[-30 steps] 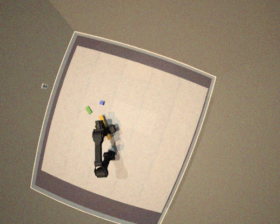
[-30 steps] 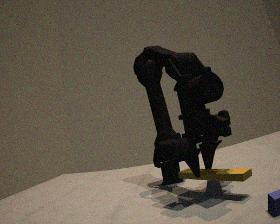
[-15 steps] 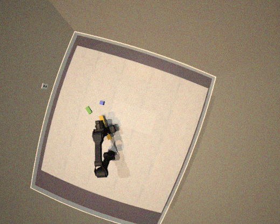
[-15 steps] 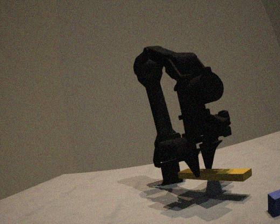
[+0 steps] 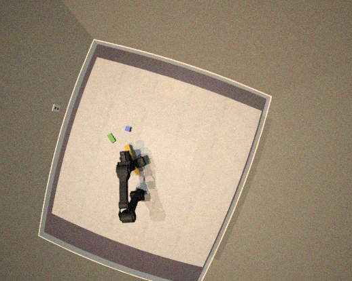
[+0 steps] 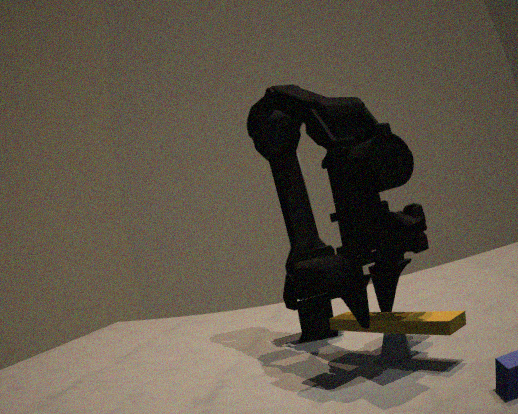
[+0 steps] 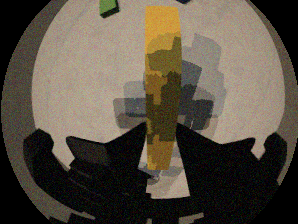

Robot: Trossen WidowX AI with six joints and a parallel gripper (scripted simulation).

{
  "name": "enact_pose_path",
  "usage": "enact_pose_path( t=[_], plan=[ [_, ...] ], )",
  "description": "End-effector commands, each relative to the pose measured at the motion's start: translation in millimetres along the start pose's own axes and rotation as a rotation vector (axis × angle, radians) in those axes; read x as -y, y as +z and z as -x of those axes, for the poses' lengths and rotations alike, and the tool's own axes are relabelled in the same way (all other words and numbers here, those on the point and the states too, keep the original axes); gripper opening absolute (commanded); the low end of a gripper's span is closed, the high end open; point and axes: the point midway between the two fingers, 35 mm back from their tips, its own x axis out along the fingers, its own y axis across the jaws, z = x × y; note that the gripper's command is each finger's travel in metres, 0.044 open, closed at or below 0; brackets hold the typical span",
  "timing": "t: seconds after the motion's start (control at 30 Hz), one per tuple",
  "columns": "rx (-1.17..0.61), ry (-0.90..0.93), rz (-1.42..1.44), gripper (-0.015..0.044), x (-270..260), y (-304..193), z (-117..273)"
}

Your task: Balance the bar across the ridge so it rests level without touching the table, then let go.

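Note:
The yellow-orange bar [image 5: 128,148] [image 6: 435,324] [image 7: 162,22] lies across the top of the grey ridge [image 6: 396,347] in the exterior view. It looks about level, with both ends above the table. My gripper [image 6: 377,318] [image 7: 160,125] is over the bar, pointing down, one finger on each side of it. The fingers are slightly open, their tips very close beside the bar's sides; any gap is too thin to see clearly. In the top view the arm hides the bar's middle and the ridge.
A blue block [image 5: 128,129] [image 6: 515,376] and a green block [image 5: 111,138] [image 7: 108,7] stand on the table beyond the bar's far end. The arm's shadow falls around the ridge. A raised rim [image 5: 183,64] encloses the table area.

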Motion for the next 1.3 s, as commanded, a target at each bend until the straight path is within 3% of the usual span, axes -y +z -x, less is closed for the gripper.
enact_pose_path(
  t=[0.0,0.73,1.07,1.17,1.27],
  plan=[
    [0.0,0.0,0.0,0.0171,0,0,0],
    [0.0,0.0,0.0,0.0185,0,0,0],
    [0.0,0.0,0.0,0.044,0,0,0],
    [0.0,0.0,0.0,0.044,0,0,2],
    [0.0,0.0,0.0,0.044,1,4,31]
  ],
)
